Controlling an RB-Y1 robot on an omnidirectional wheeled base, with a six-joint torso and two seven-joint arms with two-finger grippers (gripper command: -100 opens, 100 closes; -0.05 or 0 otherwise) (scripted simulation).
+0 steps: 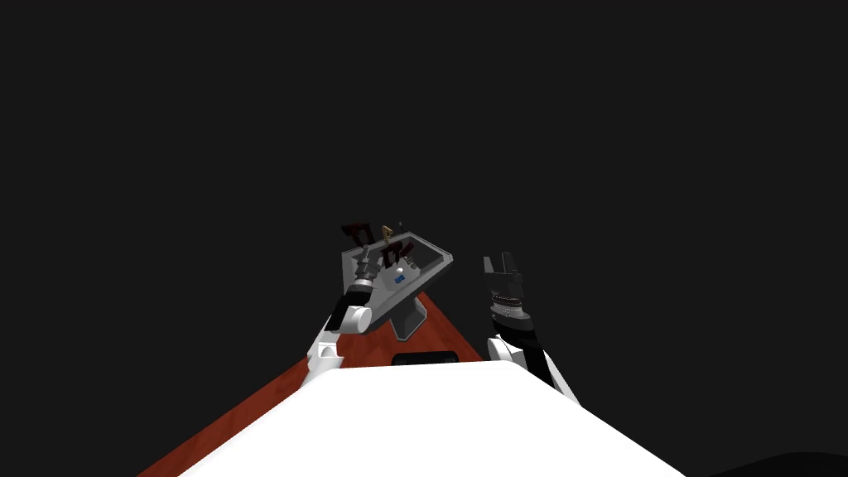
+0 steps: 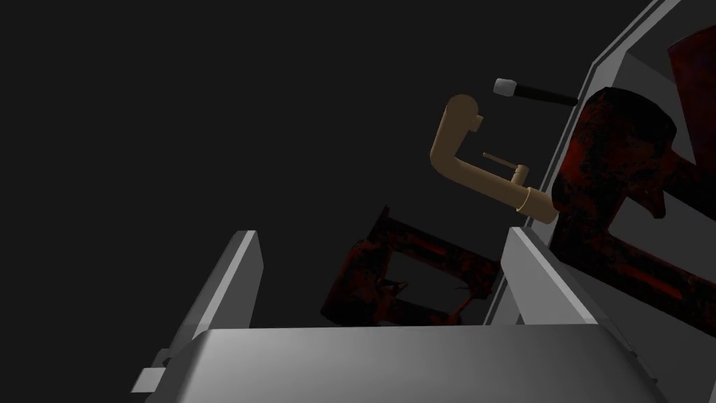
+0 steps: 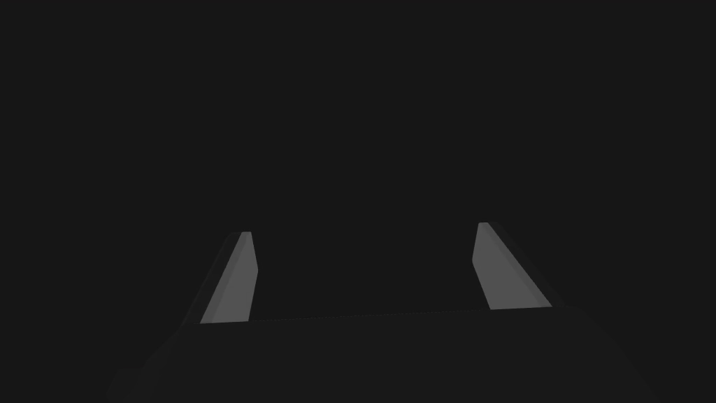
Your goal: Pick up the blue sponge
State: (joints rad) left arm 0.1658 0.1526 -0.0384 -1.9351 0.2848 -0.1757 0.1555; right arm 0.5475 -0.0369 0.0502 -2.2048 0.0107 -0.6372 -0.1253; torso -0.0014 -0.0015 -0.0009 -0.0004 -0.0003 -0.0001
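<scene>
A small blue sponge (image 1: pixel 400 280) lies in the basin of a grey sink (image 1: pixel 439 261) on a pedestal. My left gripper (image 1: pixel 364 258) hangs over the sink's left part, a short way left of the sponge and apart from it. In the left wrist view the left gripper (image 2: pixel 381 234) is open with nothing between its fingers, pointing past the sink's rim (image 2: pixel 608 63) toward a tan faucet (image 2: pixel 475 168). My right gripper (image 1: pixel 499 263) is raised to the right of the sink, clear of it, and in its wrist view the right gripper (image 3: pixel 363 231) stands open and empty.
Dark red rusty-looking objects (image 1: pixel 396 251) stand in and behind the basin, near the sponge. A small white thing (image 1: pixel 398 271) sits just beyond the sponge. The sink's pedestal (image 1: pixel 410 319) stands on a red-brown floor (image 1: pixel 373 348). All around is a black area.
</scene>
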